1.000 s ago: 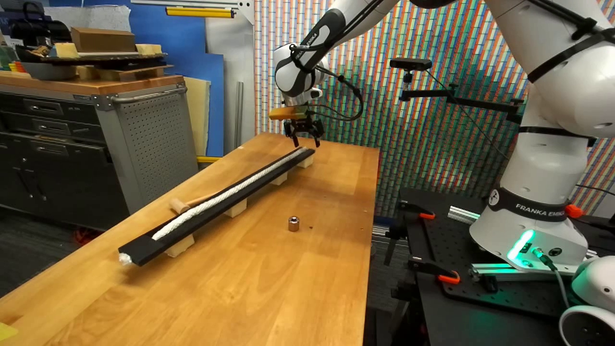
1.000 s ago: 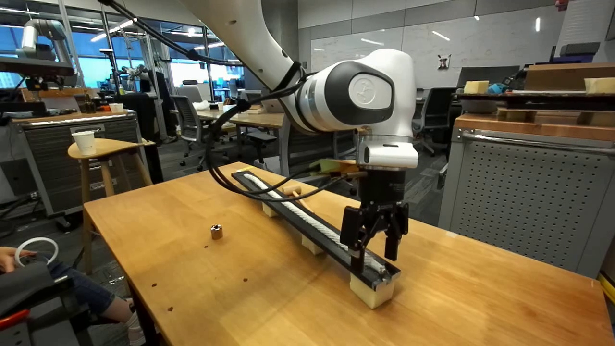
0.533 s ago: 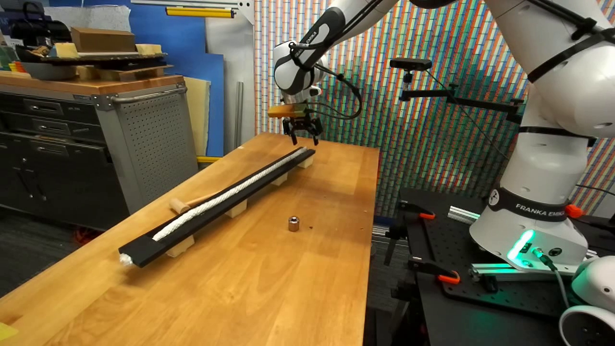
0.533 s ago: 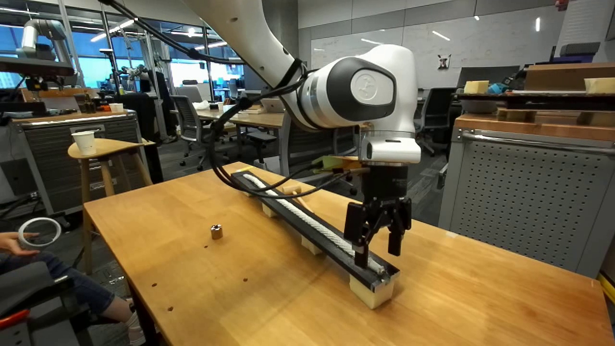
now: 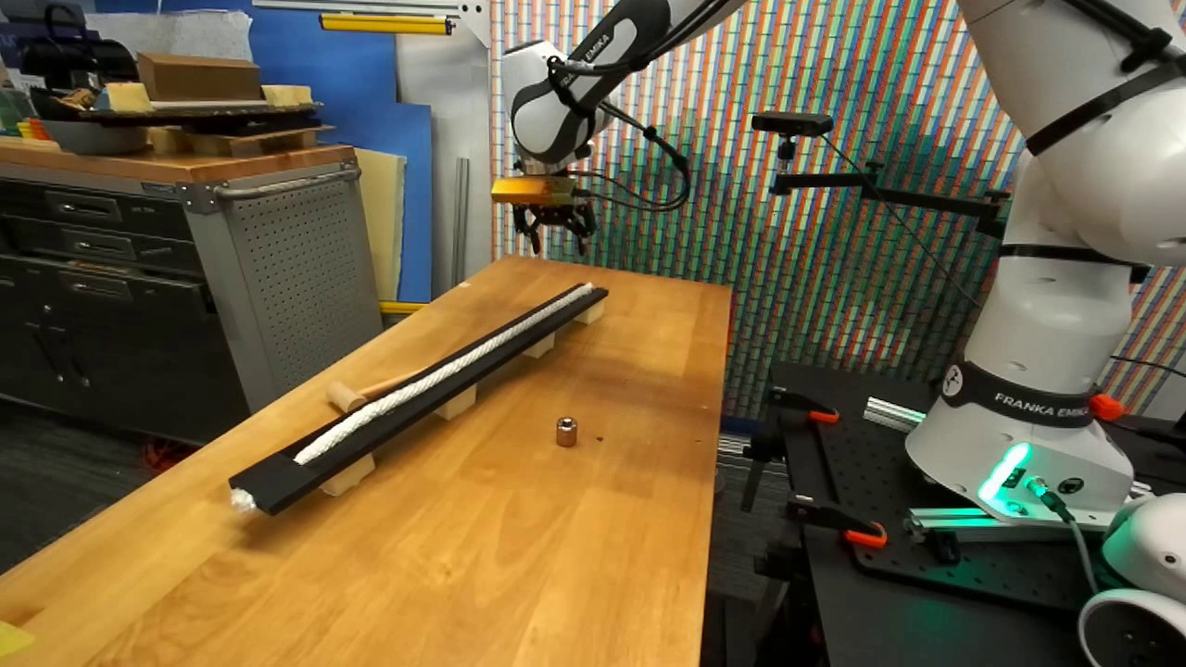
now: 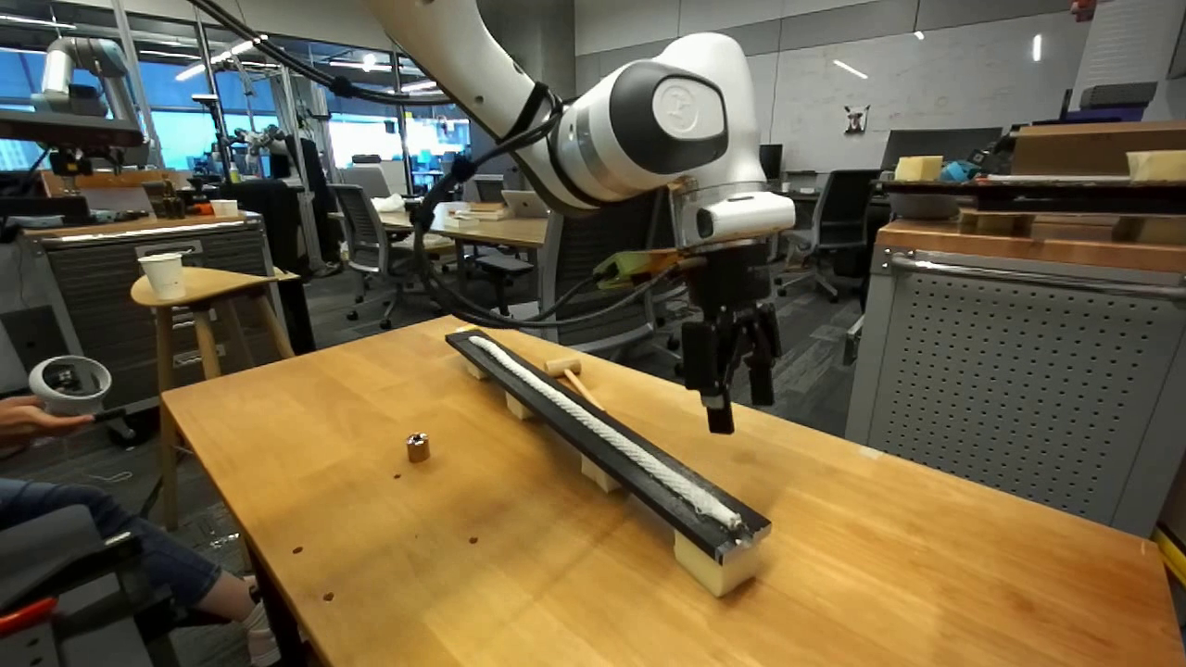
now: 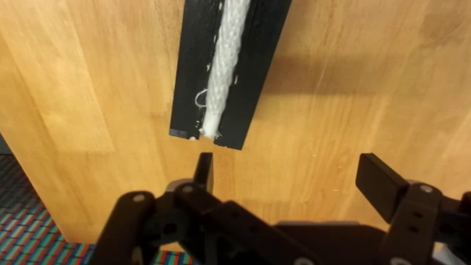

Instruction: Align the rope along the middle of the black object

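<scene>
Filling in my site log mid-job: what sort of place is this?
Most likely a robotics lab or workshop: what looks like another robot arm in the background, a drawer cabinet with a perforated side panel, and a large whiteboard.

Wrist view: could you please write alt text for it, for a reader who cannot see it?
A white rope lies lengthwise along the middle of a black bar, its end close to the bar's end. Below them in the picture, the open gripper holds nothing; a wooden table fills most of the background.
</scene>
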`<move>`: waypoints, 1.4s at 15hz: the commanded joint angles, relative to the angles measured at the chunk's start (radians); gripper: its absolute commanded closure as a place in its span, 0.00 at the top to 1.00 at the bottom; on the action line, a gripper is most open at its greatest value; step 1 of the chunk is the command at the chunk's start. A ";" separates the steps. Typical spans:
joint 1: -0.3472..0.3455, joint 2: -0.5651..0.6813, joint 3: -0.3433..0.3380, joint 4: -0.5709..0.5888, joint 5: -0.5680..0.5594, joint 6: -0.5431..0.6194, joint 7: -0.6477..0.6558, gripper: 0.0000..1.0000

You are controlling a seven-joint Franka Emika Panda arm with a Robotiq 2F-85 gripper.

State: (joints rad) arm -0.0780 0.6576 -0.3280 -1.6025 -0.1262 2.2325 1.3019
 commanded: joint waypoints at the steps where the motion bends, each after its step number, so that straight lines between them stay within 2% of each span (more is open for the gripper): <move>1: 0.023 -0.076 0.024 -0.052 -0.066 0.077 -0.100 1.00; 7: 0.008 -0.147 0.092 -0.122 -0.037 0.235 -0.353 1.00; 11: -0.010 -0.193 0.133 -0.177 0.020 0.290 -0.525 1.00; 16: -0.051 -0.252 0.193 -0.226 0.165 0.222 -0.810 1.00; 18: -0.060 -0.262 0.200 -0.222 0.208 0.149 -0.917 1.00; 21: -0.056 -0.259 0.188 -0.199 0.197 0.017 -1.012 1.00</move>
State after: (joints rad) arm -0.1149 0.4293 -0.1543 -1.8002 0.0551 2.3568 0.4006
